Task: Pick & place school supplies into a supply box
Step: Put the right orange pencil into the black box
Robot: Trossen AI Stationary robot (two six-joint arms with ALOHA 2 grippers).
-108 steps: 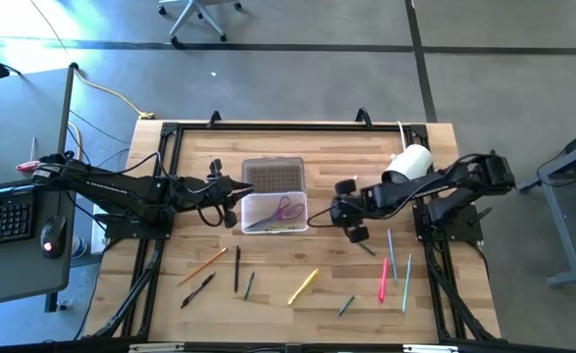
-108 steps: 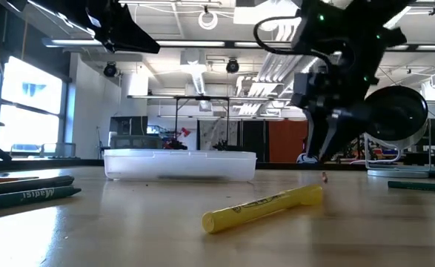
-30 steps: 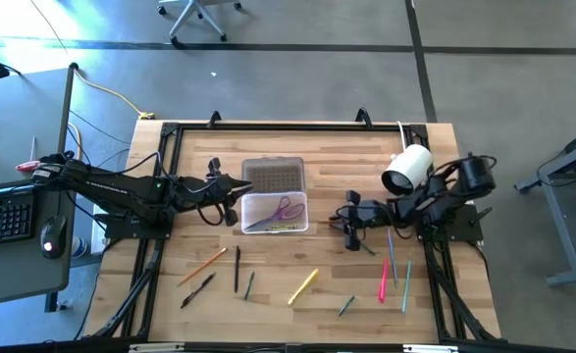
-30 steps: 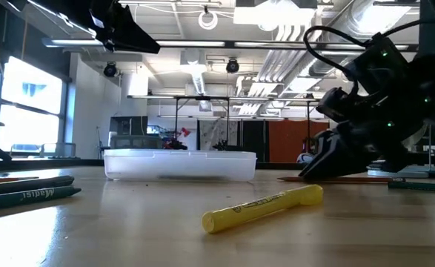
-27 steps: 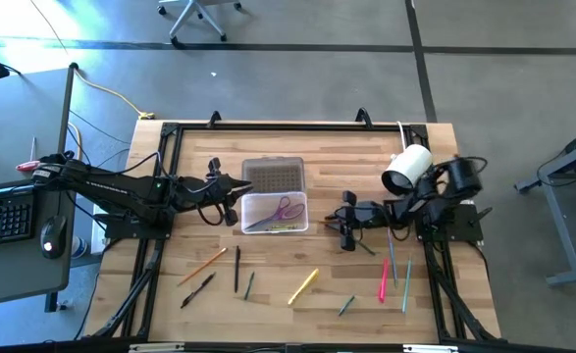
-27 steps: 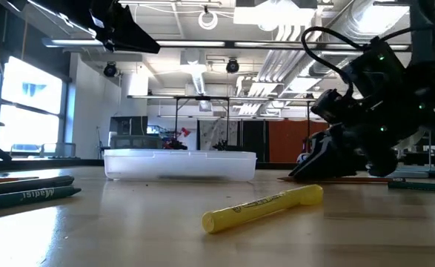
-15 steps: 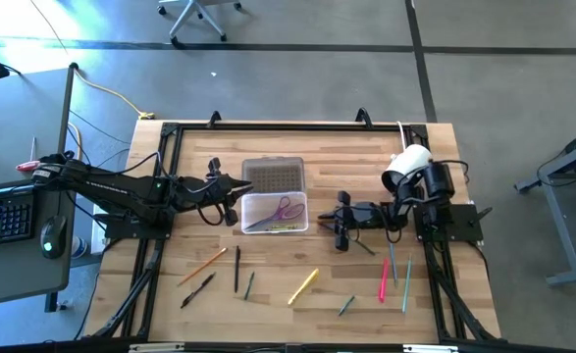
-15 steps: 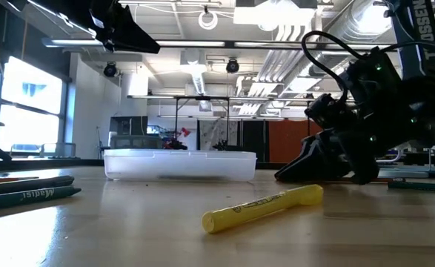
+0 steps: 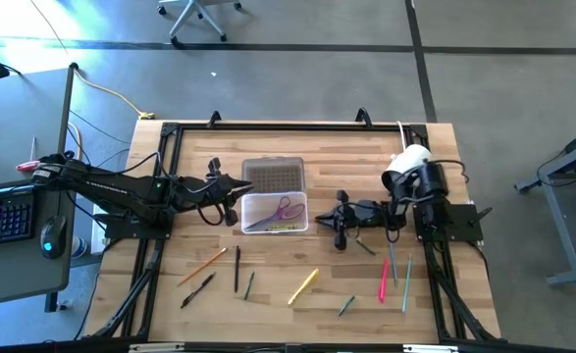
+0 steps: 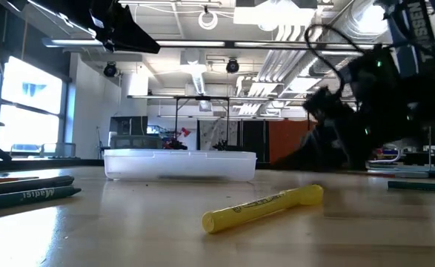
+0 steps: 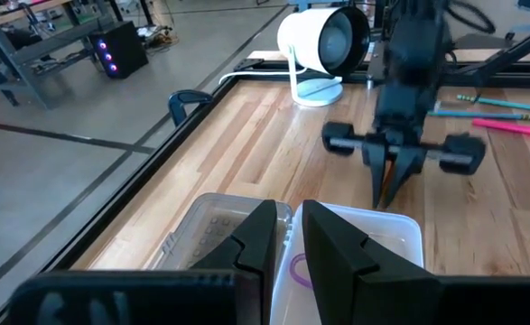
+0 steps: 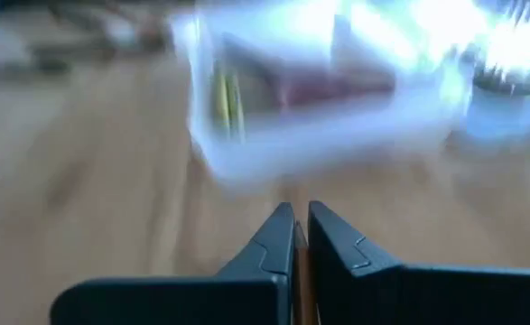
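The supply box (image 9: 275, 213) is a clear tray, its lid (image 9: 273, 176) lying open on the far side. Pink-purple scissors (image 9: 288, 208) and yellow sticks (image 9: 283, 227) lie inside. My right gripper (image 9: 333, 226) is low, just right of the box, shut on a thin orange pencil (image 12: 298, 257). My left gripper (image 11: 288, 236) hangs above the box's left side, narrowly open and empty. Loose pens and pencils lie on the near half of the table: a yellow marker (image 9: 303, 286), an orange pencil (image 9: 202, 266), a pink pen (image 9: 384, 279). My right gripper pinches the orange pencil (image 11: 394, 173) between its two fingers. The pencil runs along the fingers, showing as a thin strip in the gap. The fingers come from the table's right, slanting down toward the box. Whether the pencil is clear of the table does not show.
A white cylindrical object (image 9: 405, 167) stands at the far right, close behind my right arm. Light blue and green pencils (image 9: 406, 284) lie near the right frame rail. Black and green pens (image 9: 236, 270) lie near the front. Bare wood lies between the box and the far rail.
My right gripper has slid low over the table toward its left edge, closing in on the box, and has shut on the orange pencil that lay beside it. In the low view its tip now sits a little lower than before.
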